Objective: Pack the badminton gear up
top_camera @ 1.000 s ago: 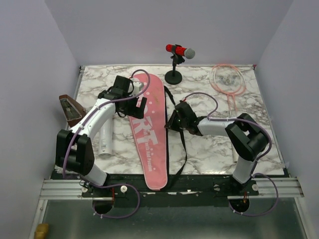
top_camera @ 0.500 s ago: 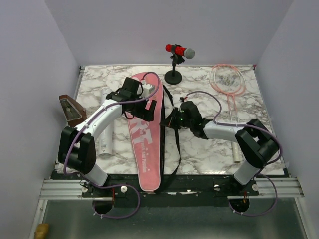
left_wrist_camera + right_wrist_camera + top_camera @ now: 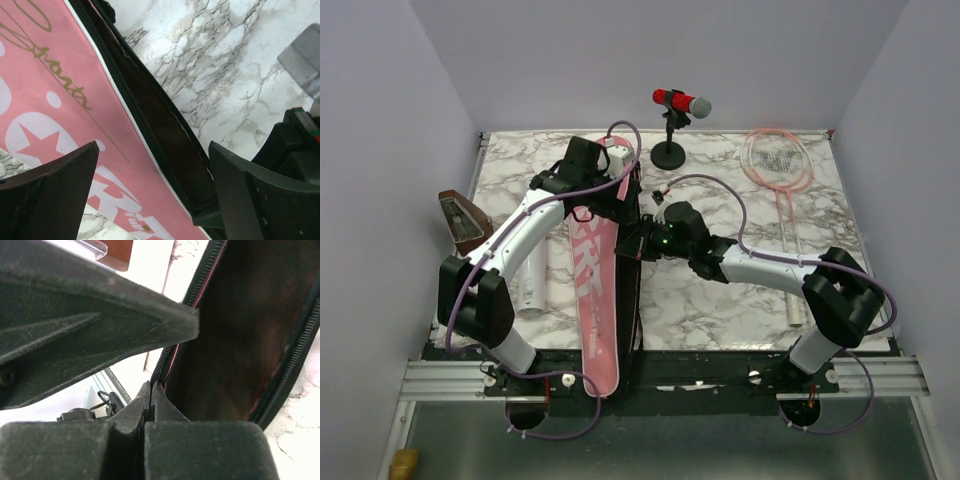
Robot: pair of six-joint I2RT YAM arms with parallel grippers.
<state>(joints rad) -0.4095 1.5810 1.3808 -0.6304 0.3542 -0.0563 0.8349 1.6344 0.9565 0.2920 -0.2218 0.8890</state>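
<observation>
Bag (image 3: pixel 592 300): zipper edge pinched in right end effector (image 3: pixel 151 389), apparently to hold the mouth open. Left end effector (image 3: pixel 152 150) spread just above it. Rackets (image 3: pixel 778 160), tube (image 3: pixel 532 280) well apart, unpacked.

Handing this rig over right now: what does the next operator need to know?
Left gripper: open, holding nothing, over the bag's unzipped edge.
Right gripper: shut on the bag's zipper edge, holding the mouth up.
Bag: mid-table, running lengthwise, unzipped.
Rackets: far right, outside the bag.
Tube: left side, outside the bag.
Done: bag opened.
Left: load rackets and tube, then zip up.
</observation>
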